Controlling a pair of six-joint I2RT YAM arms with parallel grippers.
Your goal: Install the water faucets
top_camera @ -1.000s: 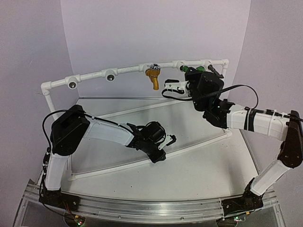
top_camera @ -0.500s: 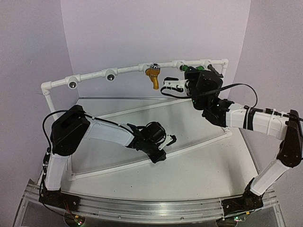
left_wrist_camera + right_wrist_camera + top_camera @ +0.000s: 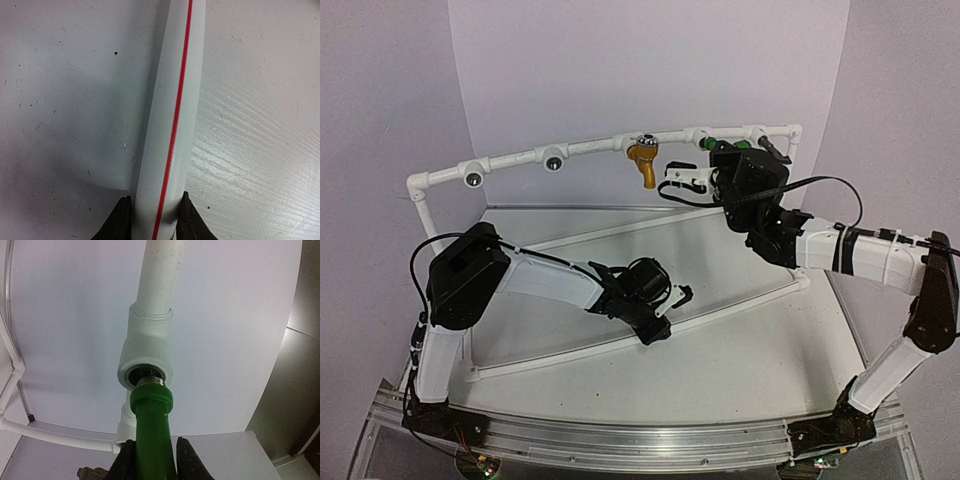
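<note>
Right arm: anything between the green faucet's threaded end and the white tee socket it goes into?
Nothing visible. The right wrist view shows the green plastic faucet, clamped in the right gripper, with its silver threaded tip at the mouth of the white plastic tee socket. Nothing lies between them.

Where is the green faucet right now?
In the right wrist view the green faucet is clamped in the right gripper, its threaded tip at the mouth of a white pipe socket; from above, right of the yellow faucet.
</note>
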